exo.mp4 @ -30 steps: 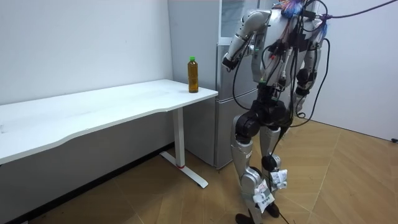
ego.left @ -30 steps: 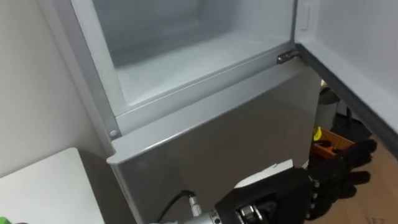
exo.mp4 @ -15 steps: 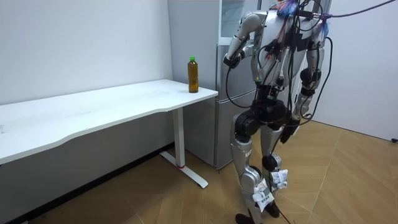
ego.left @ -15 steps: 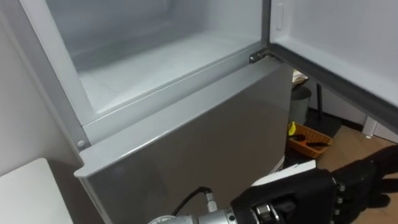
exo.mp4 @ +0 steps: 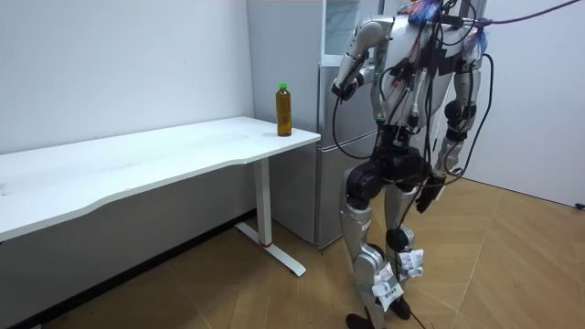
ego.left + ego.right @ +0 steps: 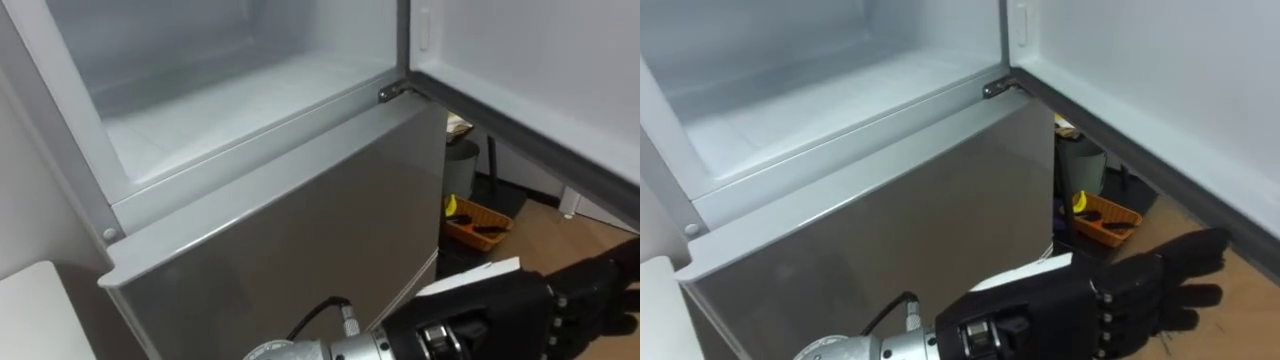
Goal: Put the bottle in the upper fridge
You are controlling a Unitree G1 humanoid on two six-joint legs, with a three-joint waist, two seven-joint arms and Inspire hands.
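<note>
Left hand [image 6: 1080,310] is held low in front of the fridge [image 5: 334,137], palm turned down, fingers straight and slightly spread, pointing to the robot's right. It holds nothing and touches nothing. In the room view the same hand [image 5: 340,89] is raised at chest height close to the fridge front.

Right hand [image 5: 428,196] hangs beside the hip; its finger position cannot be told.

Bottle [image 5: 284,110]: upright on the table [image 5: 164,155], at the corner nearest the fridge. It stands below the raised left hand, on its room view's left, well apart from it, and in neither hand.

Upper compartment [image 6: 230,100]: open, above the left hand and to its left, its white floor bare. Its door [image 6: 540,80] is swung wide, above and beyond the fingertips.

Lower door [image 6: 300,220]: shut, grey, directly behind and above the hand.

Orange tray [image 6: 478,225]: on the wooden floor past the fridge's corner, above the fingers in the eye views, with a yellow item and a dark item in it.
</note>
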